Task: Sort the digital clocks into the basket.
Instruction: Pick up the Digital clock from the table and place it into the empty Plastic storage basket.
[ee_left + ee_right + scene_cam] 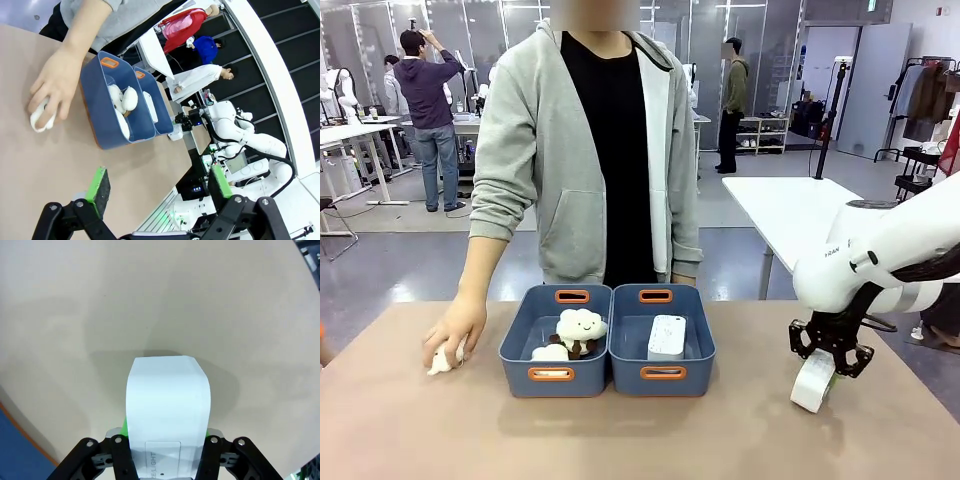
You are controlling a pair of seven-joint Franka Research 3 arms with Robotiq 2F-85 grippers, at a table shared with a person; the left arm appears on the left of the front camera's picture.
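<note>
A white digital clock (810,390) stands on its end on the table at the right, seen close up as a rounded white block (167,395) in the right wrist view. My right gripper (825,362) (165,450) is shut on it, one finger on each side. A second digital clock (667,336) lies flat in the right-hand blue basket (705,345). My left gripper (160,185) hangs open above the table's left part, with nothing between its green pads (100,184); from there the basket (164,116) lies farther off.
A second blue bin (515,340) (100,110) beside the basket holds sheep plush toys (578,330). The person stands at the far edge, a hand (455,328) pressed on another plush (440,362) on the table's left. Bare tabletop lies in front of both bins.
</note>
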